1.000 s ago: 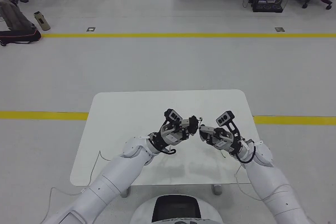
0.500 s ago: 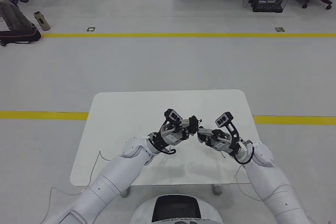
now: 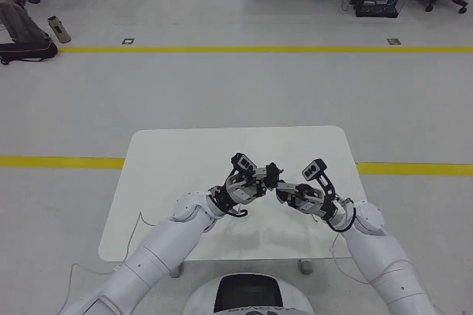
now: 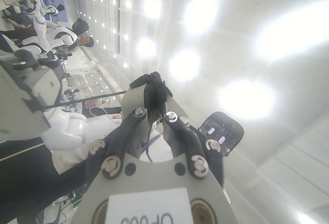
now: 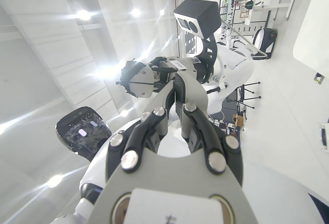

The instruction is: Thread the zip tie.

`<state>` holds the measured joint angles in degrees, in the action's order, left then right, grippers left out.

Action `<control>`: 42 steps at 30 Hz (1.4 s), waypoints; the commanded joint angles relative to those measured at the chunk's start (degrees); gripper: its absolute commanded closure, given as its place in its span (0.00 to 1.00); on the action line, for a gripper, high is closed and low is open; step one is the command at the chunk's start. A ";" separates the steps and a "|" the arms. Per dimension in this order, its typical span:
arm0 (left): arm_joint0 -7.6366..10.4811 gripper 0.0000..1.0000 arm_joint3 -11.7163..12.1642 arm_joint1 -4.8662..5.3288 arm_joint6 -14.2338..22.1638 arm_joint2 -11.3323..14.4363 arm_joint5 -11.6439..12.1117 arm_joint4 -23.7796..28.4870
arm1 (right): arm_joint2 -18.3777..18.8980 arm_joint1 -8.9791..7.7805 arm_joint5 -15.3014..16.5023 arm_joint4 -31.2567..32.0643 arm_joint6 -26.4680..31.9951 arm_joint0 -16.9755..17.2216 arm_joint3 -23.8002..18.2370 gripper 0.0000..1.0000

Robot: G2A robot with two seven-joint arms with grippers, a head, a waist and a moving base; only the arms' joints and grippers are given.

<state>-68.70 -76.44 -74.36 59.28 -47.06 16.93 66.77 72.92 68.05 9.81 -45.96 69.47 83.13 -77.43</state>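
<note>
The zip tie (image 5: 144, 83) is a thin black strip stretched in the air between my two grippers. My left gripper (image 3: 270, 175) hovers above the middle of the white table (image 3: 173, 173), shut, with the tie pinched between its black pads (image 4: 154, 91). A loose strand of it hangs down between the fingers. My right gripper (image 3: 281, 191) sits just beside it, almost tip to tip. In the right wrist view its fingers (image 5: 174, 88) are pressed together where the strip ends. The left wrist view shows the zip tie (image 4: 84, 100) running off toward the right gripper.
Both grippers are held well above the tabletop, which carries nothing else. The table's far edge (image 3: 236, 129) borders open floor with a yellow line (image 3: 55, 162). A black bag (image 3: 20, 35) lies far off on the floor.
My right gripper has shifted slightly left, closing the gap to the left gripper. The left arm has stayed still.
</note>
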 commanded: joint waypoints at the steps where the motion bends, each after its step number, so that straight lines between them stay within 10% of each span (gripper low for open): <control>1: 0.00 1.00 0.00 0.00 0.00 0.00 0.00 0.00 | -0.07 -0.04 -0.02 0.19 -0.05 0.02 -0.02 1.00; 24: 0.00 1.00 0.00 0.00 0.00 0.00 0.00 0.00 | -0.38 -0.38 -0.05 0.31 -1.15 0.24 1.39 1.00; 26: 0.00 1.00 0.00 0.00 0.00 0.00 0.00 0.00 | -0.18 -0.36 0.16 -0.40 -1.87 0.33 1.44 0.47; 27: 0.00 1.00 0.00 0.00 0.00 0.00 0.00 0.00 | -0.01 -0.35 0.34 -0.72 -2.31 0.35 1.44 0.00; 42: -0.05 1.00 -0.07 0.00 -0.32 0.01 -0.07 -0.10 | 1.07 -0.29 2.46 -1.92 -5.40 0.54 0.04 0.00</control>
<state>-68.70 -76.44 -74.36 59.28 -47.06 16.93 66.77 73.73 67.82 11.49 -49.08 65.21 83.73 -76.72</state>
